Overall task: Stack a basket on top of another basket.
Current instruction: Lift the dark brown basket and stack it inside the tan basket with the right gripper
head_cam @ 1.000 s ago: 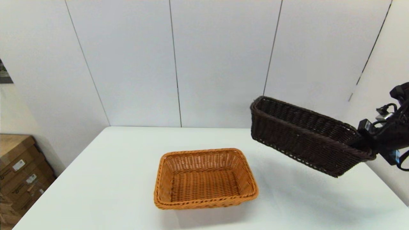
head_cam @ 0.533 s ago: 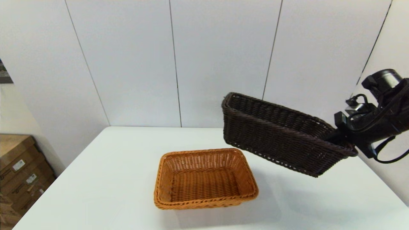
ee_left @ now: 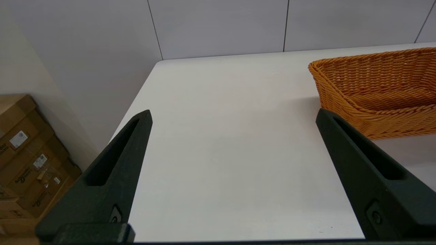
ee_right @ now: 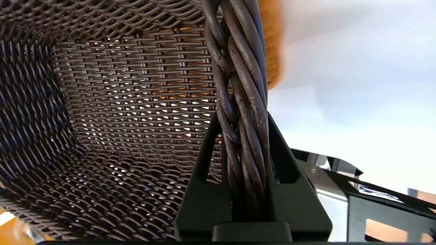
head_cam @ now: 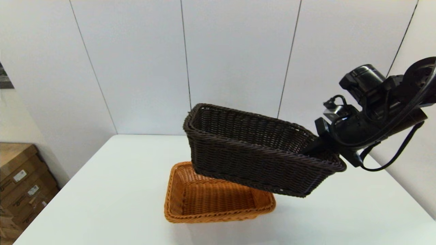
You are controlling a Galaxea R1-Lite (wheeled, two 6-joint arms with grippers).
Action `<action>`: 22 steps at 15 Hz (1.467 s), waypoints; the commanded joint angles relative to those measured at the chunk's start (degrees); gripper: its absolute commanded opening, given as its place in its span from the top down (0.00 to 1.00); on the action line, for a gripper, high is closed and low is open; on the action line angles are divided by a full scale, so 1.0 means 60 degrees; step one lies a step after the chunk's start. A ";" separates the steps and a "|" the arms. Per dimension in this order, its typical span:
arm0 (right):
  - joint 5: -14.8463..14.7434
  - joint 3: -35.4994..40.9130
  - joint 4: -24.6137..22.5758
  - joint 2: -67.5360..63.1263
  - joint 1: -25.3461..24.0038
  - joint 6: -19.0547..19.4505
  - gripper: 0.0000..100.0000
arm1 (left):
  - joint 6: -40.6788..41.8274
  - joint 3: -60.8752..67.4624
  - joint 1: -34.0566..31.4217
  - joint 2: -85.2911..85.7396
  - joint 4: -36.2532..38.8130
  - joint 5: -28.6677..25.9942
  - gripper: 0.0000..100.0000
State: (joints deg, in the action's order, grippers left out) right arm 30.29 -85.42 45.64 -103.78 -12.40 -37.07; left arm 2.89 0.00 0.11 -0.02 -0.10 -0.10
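The dark basket is being held clear of the table by the right gripper, whose fingers are clamped on the braided rim at the basket's right end; the rim is seen pinched between the two fingers in the right wrist view. The basket is being carried tilted, its gripped end lower than its free end, and it is overlapping the far and right part of the orange basket without visibly touching it.

The orange basket is resting flat near the middle of the table, toward the near edge. The left gripper is being kept idle by the table's left edge, its fingers spread wide with nothing between them; cardboard boxes are seen off the table's left side.

Step in hand, as judged: the transfer is under way and the placing is not yet done. The next move is judged to call for the dark basket to be centred over the orange one, levelled, aligned with its long sides, then lowered and released. A tilted release is being flagged as a risk: one corner could catch the orange rim.
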 commanded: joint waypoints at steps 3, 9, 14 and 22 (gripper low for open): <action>-0.0010 -0.0646 0.0010 -0.0311 -0.1156 -0.0120 1.00 | 0.0002 0.0000 0.0011 0.0004 0.0002 0.0002 0.00; -0.0537 -0.1335 0.0010 -0.0780 -0.2006 -0.0120 1.00 | 0.0002 0.0000 -0.0004 0.0004 0.0002 0.0002 0.00; -0.1416 -0.1701 0.0010 -0.1131 -0.2387 -0.0047 1.00 | 0.0002 0.0000 -0.0004 0.0004 0.0002 0.0002 0.00; -0.2280 -0.2214 -0.0034 -0.2098 -0.2621 -0.0032 1.00 | 0.0002 0.0000 0.0011 0.0004 0.0002 0.0002 0.00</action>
State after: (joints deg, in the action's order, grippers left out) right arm 16.94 -97.57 45.25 -114.08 -28.11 -37.07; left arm 2.86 0.00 0.13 -0.02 -0.10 -0.10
